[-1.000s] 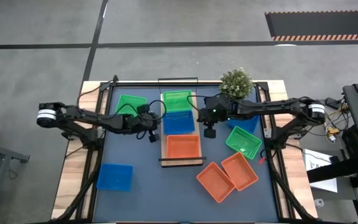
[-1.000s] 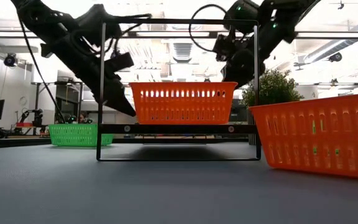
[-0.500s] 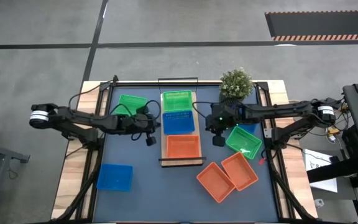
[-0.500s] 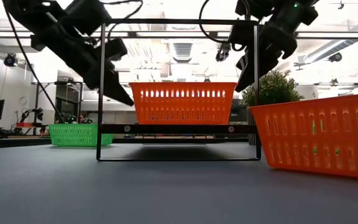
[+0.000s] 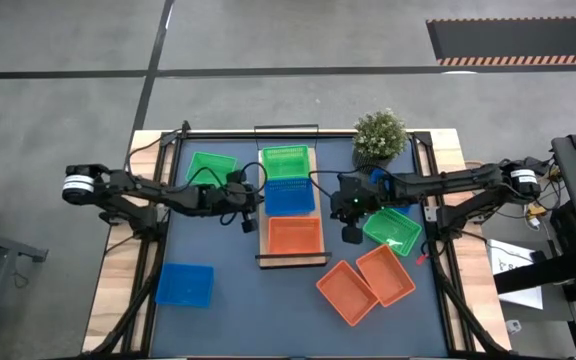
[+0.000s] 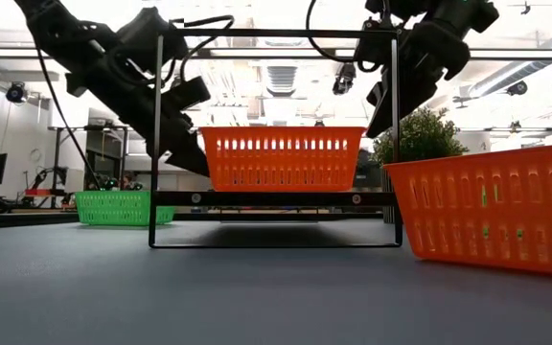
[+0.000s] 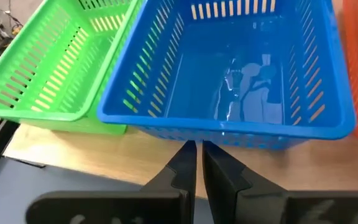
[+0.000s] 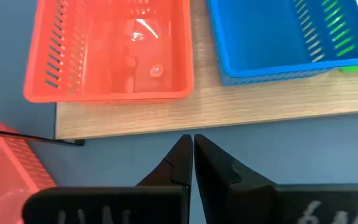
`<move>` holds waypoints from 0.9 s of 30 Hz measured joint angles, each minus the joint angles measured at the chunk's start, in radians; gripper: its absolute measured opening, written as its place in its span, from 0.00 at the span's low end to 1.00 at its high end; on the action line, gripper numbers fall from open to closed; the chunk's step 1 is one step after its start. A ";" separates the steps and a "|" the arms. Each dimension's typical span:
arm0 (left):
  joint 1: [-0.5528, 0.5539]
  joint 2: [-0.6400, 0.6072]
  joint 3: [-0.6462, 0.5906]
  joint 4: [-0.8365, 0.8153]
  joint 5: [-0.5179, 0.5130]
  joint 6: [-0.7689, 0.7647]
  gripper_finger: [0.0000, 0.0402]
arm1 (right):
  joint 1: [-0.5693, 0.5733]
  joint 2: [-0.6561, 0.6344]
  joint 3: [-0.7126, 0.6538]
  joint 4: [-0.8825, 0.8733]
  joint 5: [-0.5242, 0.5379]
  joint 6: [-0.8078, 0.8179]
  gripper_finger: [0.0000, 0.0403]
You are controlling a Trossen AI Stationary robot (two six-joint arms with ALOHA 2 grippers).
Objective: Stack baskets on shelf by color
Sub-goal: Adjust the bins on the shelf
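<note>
The light-wood shelf (image 5: 264, 238) lies mid-table and bears a green basket (image 5: 285, 162) at its far end, a blue basket (image 5: 288, 197) in the middle and an orange basket (image 5: 295, 237) at its near end. My left gripper (image 5: 248, 222) is shut and empty above the table at the shelf's left edge, pointing at the blue basket (image 7: 229, 68). My right gripper (image 5: 351, 232) is shut and empty just right of the shelf, pointing at the shelf's right edge (image 8: 166, 118) between the orange basket (image 8: 114, 50) and the blue basket (image 8: 278, 37).
Loose baskets stand on the dark-blue table: a green basket (image 5: 211, 168) at far left, a blue basket (image 5: 184, 284) at near left, a green basket (image 5: 392, 228) and a blue basket (image 5: 396, 200) under my right arm, and two orange baskets (image 5: 346, 292) (image 5: 385, 274) at near right. A potted plant (image 5: 380, 135) stands at the far right.
My right gripper has gone from beside the blue basket toward the table's near edge and a little to the right, away from the shelf. My left gripper has drawn a little toward the left edge and come back to the shelf's side. The baskets have stayed put.
</note>
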 joint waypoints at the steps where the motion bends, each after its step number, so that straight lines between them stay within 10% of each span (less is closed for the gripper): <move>1: 0.000 -0.006 0.000 -0.015 0.000 -0.011 0.03 | 0.004 0.000 -0.001 0.001 -0.001 0.010 0.02; 13: -0.095 -0.108 -0.004 -0.163 0.248 -0.184 0.03 | 0.024 0.001 -0.154 0.255 -0.099 0.031 0.02; 27: -0.178 -0.052 -0.006 -0.005 0.251 -0.186 0.03 | 0.024 0.114 -0.159 0.422 -0.105 -0.015 0.02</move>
